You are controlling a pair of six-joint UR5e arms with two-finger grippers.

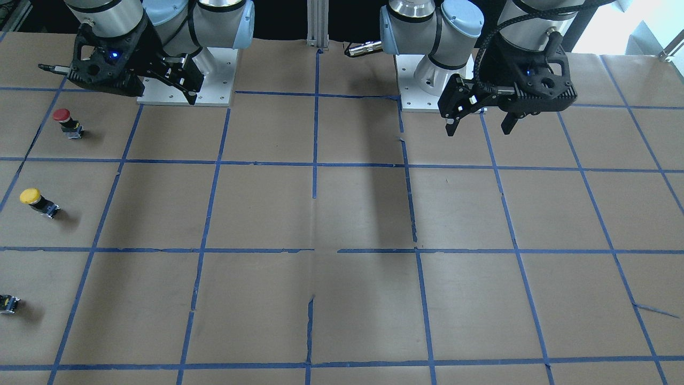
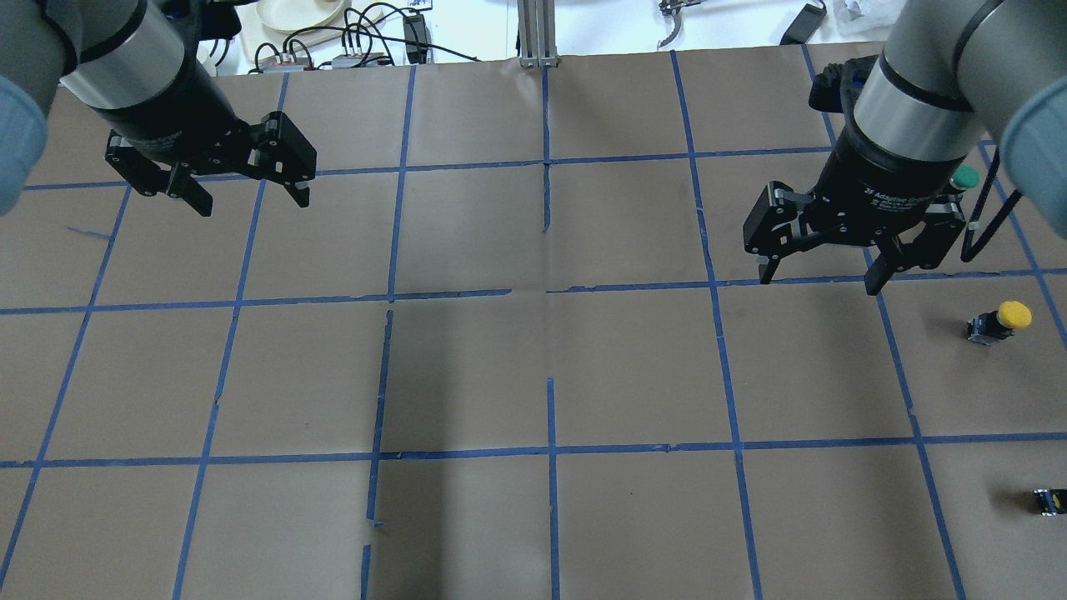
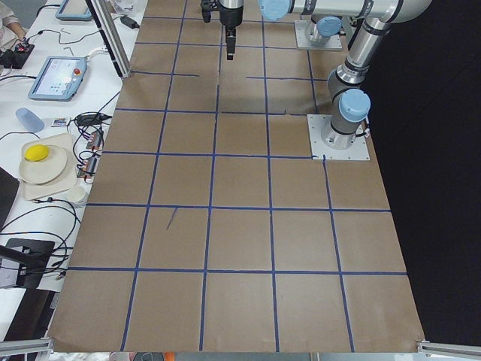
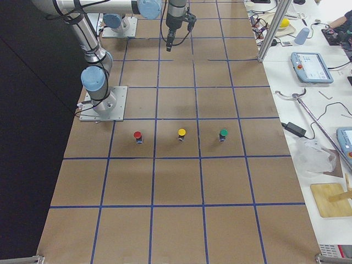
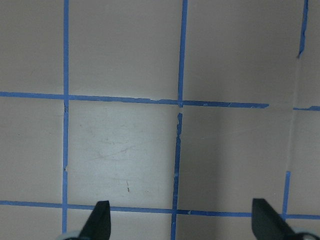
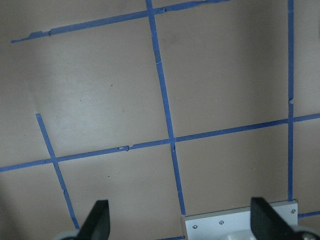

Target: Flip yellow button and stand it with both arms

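Overhead: the yellow button (image 2: 1000, 320) sits near the table's (image 2: 533, 375) right edge, outboard of the right gripper (image 2: 821, 283), which hangs spread and empty; the left gripper (image 2: 252, 202), equally spread, is well apart. From the right end, the button looks upright (cap on top). Neither wrist camera catches it.

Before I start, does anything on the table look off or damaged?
Only cosmetic: the blue tape grid is split and ragged down the middle, and a stray tape sliver lies off-grid. The yellow button looks intact; the left claw and right claw hang open, empty.
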